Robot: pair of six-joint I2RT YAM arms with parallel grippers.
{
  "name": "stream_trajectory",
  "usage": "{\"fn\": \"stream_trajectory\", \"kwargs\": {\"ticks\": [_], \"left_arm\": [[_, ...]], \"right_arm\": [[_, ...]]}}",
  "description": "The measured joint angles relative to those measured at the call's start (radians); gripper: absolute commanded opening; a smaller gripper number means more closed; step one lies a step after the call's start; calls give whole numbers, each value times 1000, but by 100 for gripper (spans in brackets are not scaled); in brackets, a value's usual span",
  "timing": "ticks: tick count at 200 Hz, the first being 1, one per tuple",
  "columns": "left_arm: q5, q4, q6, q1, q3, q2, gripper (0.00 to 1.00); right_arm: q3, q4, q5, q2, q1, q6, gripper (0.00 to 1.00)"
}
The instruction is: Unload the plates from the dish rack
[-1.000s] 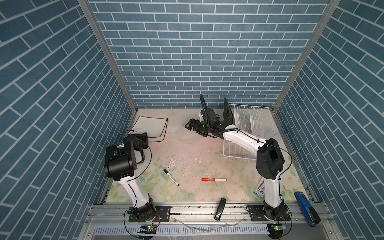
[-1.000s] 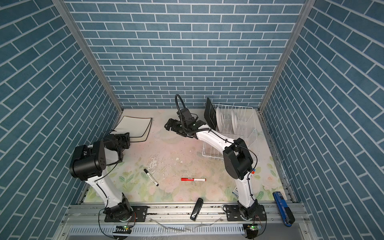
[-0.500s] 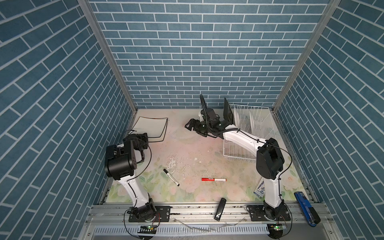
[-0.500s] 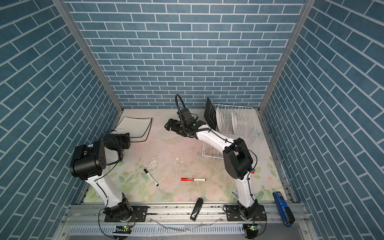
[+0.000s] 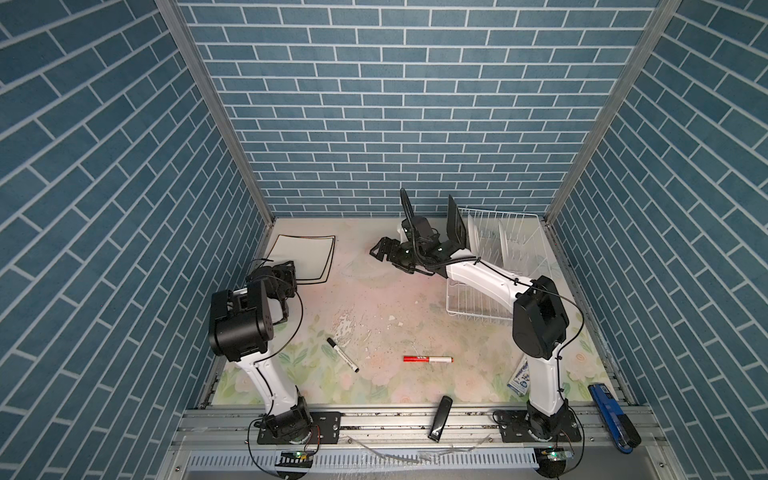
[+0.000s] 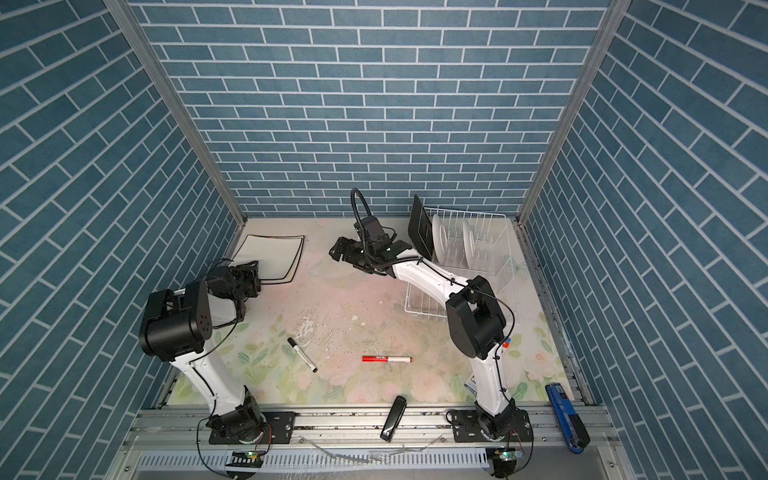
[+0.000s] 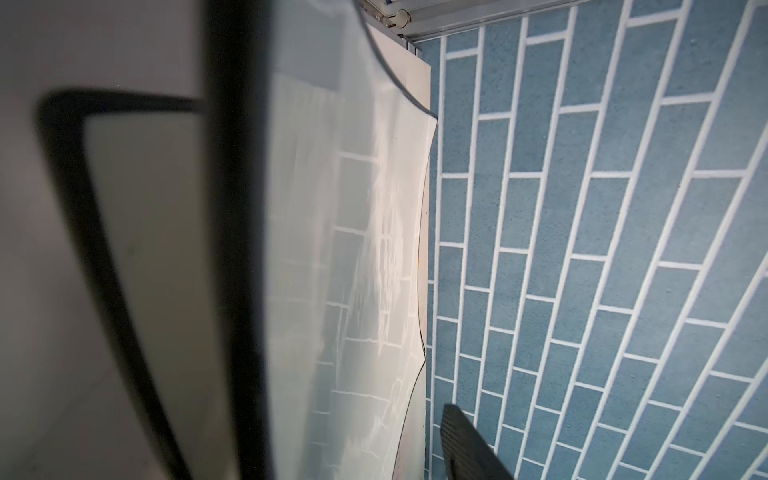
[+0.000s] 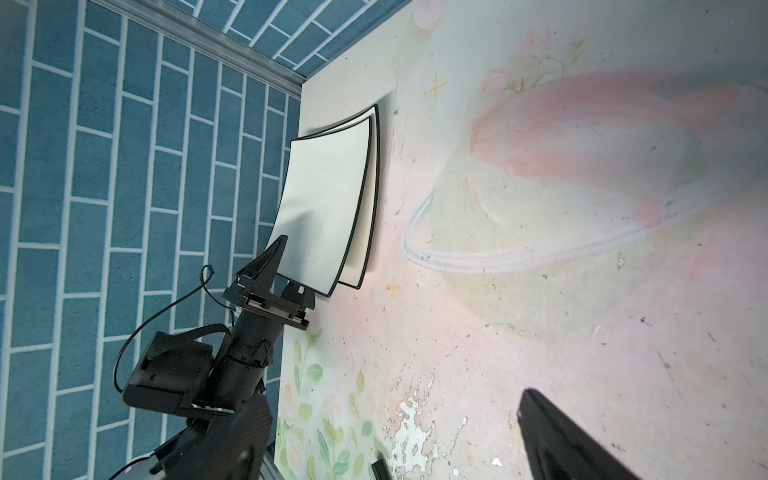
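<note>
Two square white plates lie stacked at the back left, the upper one a little askew. My left gripper is open with its jaws either side of that plate's near edge. In the left wrist view one finger stands clear of the glossy plate. The dish rack at the back right holds a black plate and two white plates. My right gripper hangs open and empty left of the rack.
A black marker and a red marker lie on the near half of the mat. A black bar rests on the front rail, with a blue tool at the front right. A small packet lies by the right arm's base.
The left gripper's jaws have come apart at the upper plate's edge. Neither arm has shifted place.
</note>
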Motion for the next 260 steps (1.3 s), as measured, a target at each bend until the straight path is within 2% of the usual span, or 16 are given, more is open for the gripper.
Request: {"fn": "stream_trajectory", "kwargs": {"ticks": [141,260], "left_arm": [[48,-444,127,0,185,-46,92],[63,-609,196,-8,230,-84,100]], "right_arm": [[-32,55,7,-10,-1,20,94],[-110,101,28,-63,-11,27,94]]}}
